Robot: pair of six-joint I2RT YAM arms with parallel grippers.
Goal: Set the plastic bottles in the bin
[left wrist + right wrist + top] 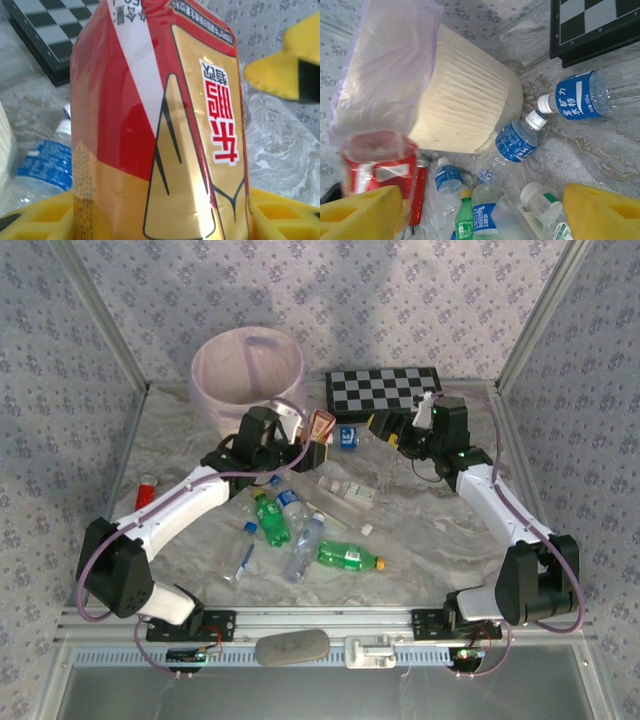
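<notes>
The bin (pixel 247 375) mouth lies open from above. The chessboard (pixel 385 388) stands just right of it, and bottles (pixel 349 557) crowd the middle of the desk (pixel 440 530) in front of both. Bare desk at the near right leaves room to pass

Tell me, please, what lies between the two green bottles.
In the top external view, a clear blue-labelled bottle lies between the left green bottle and the yellow-capped green bottle.

Floral-patterned grey walls (pixel 400 300) (framed by metal struts (pixel 548 308)) enclose a marbled tabletop (pixel 430 540).
</notes>
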